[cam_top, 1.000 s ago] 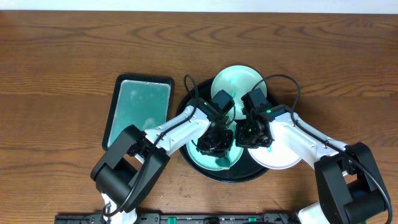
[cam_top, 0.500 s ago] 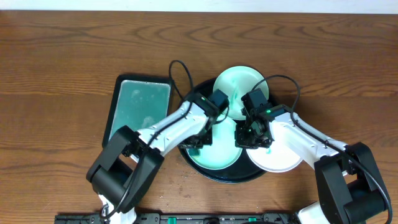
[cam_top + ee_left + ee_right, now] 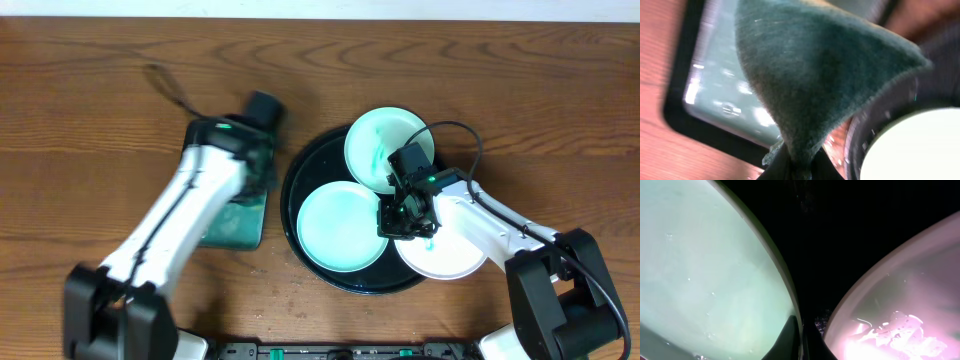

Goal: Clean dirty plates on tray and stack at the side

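The round black tray (image 3: 300, 175) holds three white plates. The back plate (image 3: 385, 150) has teal smears. The front-left plate (image 3: 340, 225) is covered in a pale teal film. The right plate (image 3: 445, 255) looks white. My right gripper (image 3: 396, 218) is shut on the front-left plate's rim; the right wrist view shows its jaws (image 3: 801, 337) pinching that rim (image 3: 705, 265), with the right plate (image 3: 900, 315) beside it. My left gripper (image 3: 256, 175) is over the rectangular dish, shut (image 3: 800, 167) on a dark green cloth (image 3: 815, 75).
The black-rimmed rectangular dish of teal liquid (image 3: 235, 228) lies left of the tray, mostly under my left arm; it also shows in the left wrist view (image 3: 715, 90). Brown wooden table (image 3: 520, 100) lies all around. A dark bar runs along the front edge.
My left arm has lifted the cloth off the front-left plate and swung left over the dish of teal liquid. My right gripper has stayed on the plate's rim.
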Controlling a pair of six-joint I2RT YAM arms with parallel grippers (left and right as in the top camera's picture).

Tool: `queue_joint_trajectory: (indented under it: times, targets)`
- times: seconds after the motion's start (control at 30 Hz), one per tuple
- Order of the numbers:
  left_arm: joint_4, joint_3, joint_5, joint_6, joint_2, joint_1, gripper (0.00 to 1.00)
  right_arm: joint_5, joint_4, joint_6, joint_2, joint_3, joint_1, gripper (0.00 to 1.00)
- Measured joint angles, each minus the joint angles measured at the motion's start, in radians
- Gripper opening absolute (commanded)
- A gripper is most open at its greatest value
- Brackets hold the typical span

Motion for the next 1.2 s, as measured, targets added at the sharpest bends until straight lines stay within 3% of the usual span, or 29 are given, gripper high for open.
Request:
queue_joint_trajectory:
  times: [0.13, 0.3, 0.37, 0.43, 0.57, 0.7, 0.97, 1.2]
  targets:
    - [0.054, -0.029, -0.013, 0.023, 0.008, 0.123, 0.07, 0.008, 0.006, 0.000, 0.000, 0.000, 0.000, 0.09]
    - [0.139, -0.106, -0.019, 0.074, 0.097, 0.198, 0.08, 0.021, 0.021, 0.000, 0.003, 0.000, 0.000, 0.09]
    - [0.140, -0.119, -0.018, 0.093, 0.142, 0.217, 0.17, 0.026, 0.031, 0.000, 0.003, 0.000, 0.000, 0.09]
    - [0.132, -0.126, -0.008, 0.108, 0.163, 0.232, 0.27, 0.030, 0.042, -0.001, 0.003, 0.000, 0.000, 0.01]
    - [0.080, -0.120, 0.027, 0.133, 0.143, 0.256, 0.56, 0.024, 0.050, 0.002, 0.002, 0.000, 0.000, 0.01]
    - [0.021, -0.093, 0.046, 0.148, 0.062, 0.262, 0.74, 0.031, -0.011, 0.002, 0.002, 0.031, 0.000, 0.01]
    - [-0.028, -0.071, 0.061, 0.150, -0.221, 0.262, 0.79, 0.095, -0.201, -0.063, -0.042, 0.296, -0.001, 0.01]
    - [-0.031, -0.071, 0.063, 0.150, -0.373, 0.262, 0.79, 0.160, -0.082, -0.095, -0.066, 0.509, 0.063, 0.01]
